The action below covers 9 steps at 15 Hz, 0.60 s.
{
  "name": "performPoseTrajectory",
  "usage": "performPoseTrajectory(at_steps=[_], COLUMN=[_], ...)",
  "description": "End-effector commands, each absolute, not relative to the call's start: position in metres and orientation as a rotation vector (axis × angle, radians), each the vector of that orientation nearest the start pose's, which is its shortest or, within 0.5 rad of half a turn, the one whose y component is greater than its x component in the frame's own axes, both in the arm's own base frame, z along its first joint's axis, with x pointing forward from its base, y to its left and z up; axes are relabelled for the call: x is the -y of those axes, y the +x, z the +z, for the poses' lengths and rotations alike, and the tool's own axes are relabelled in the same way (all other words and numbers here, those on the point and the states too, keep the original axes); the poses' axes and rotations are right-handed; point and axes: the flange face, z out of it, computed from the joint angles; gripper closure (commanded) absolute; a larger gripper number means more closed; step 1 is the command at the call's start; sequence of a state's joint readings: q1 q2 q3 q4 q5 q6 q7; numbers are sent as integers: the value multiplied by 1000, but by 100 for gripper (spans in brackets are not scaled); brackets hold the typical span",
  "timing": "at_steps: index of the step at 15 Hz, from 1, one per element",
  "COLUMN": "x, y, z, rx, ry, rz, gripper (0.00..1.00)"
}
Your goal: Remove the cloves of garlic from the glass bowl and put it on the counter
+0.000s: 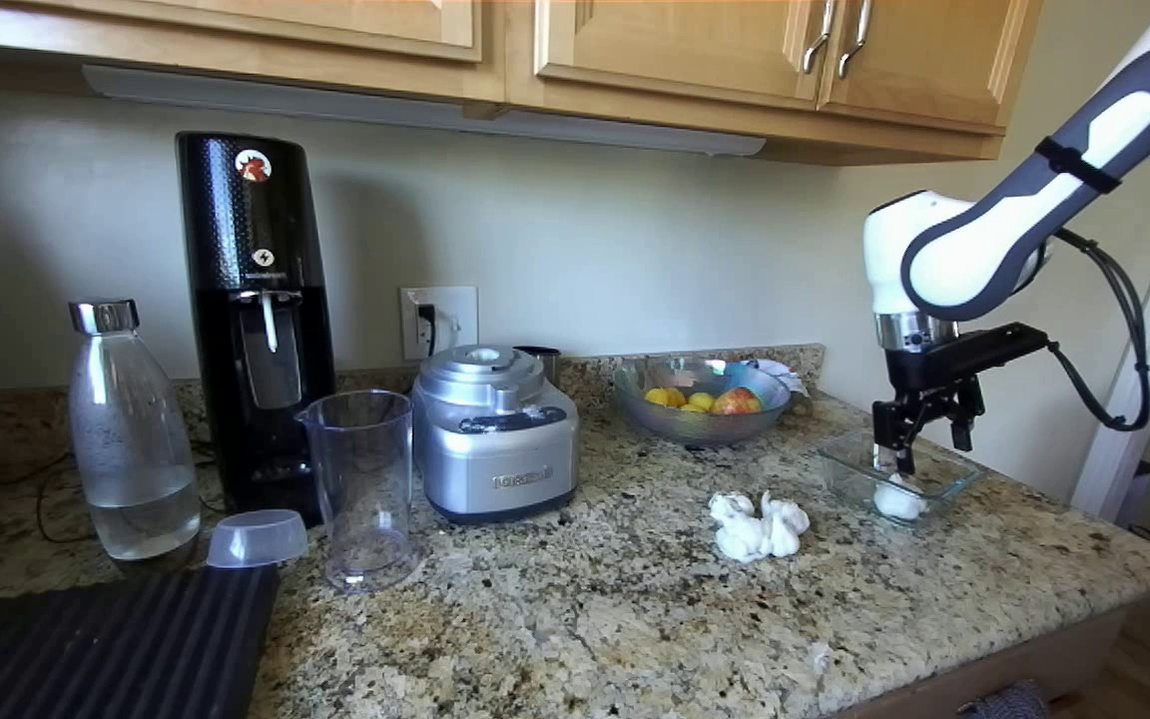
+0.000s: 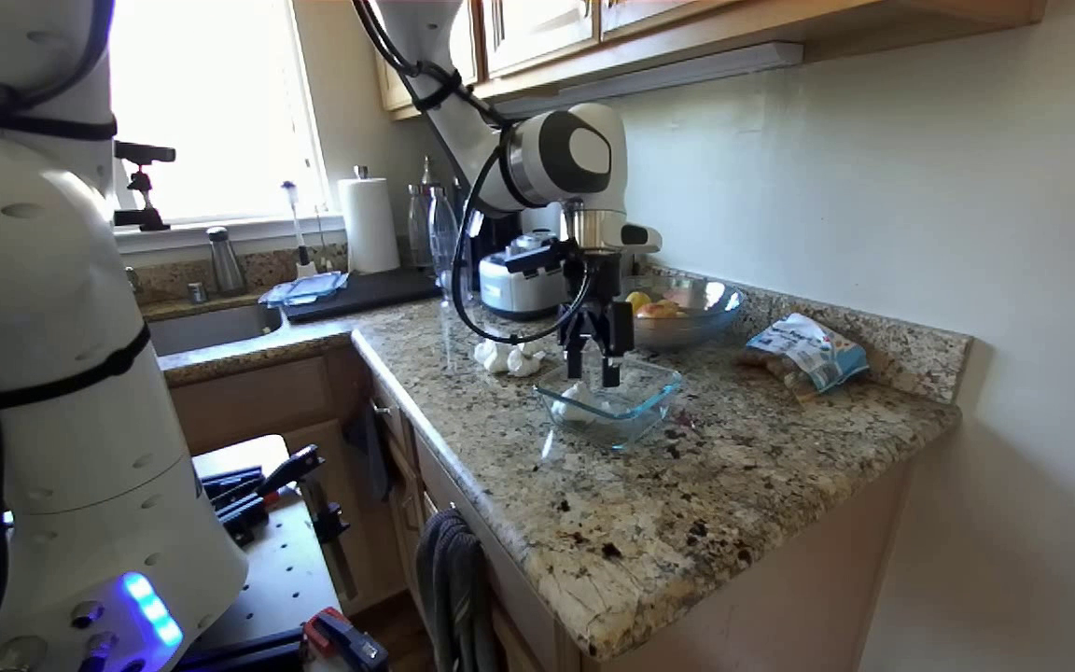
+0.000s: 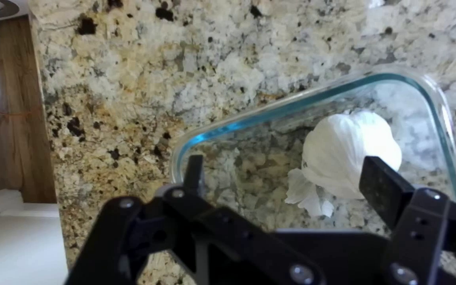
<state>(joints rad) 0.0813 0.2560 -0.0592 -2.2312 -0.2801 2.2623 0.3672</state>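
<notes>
The glass bowl (image 1: 956,489) (image 2: 654,403) (image 3: 291,105) is clear and rectangular, standing on the granite counter (image 1: 575,619) (image 2: 668,509) (image 3: 121,79). Inside it lies garlic (image 1: 899,498) (image 2: 579,403) (image 3: 341,146), one white rounded head with loose skin beside it. More garlic (image 1: 760,527) (image 2: 506,358) sits in a cluster directly on the counter. Above the bowl my gripper (image 1: 928,451) (image 2: 593,371) (image 3: 284,168) points down, jaws wide apart with nothing between them. In the wrist view one finger (image 3: 384,190) overlaps the garlic's lower edge; whether they touch, I cannot tell.
A larger glass fruit bowl (image 1: 700,424) stands near the wall, with a snack bag (image 2: 808,353) farther along. A food processor (image 1: 497,439), clear beaker (image 1: 360,489), soda maker (image 1: 256,240) and black ribbed mat (image 1: 106,649) occupy the counter too. The counter ends near the bowl.
</notes>
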Motion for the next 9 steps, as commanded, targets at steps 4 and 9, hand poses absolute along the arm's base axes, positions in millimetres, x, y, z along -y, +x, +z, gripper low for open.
performPoseTrajectory(at_steps=[4, 9], x=[-3, -1], y=[530, 535], z=[225, 215], rx=[-77, 79], ry=[-3271, -3264], rz=[430, 421], gripper=[0, 0])
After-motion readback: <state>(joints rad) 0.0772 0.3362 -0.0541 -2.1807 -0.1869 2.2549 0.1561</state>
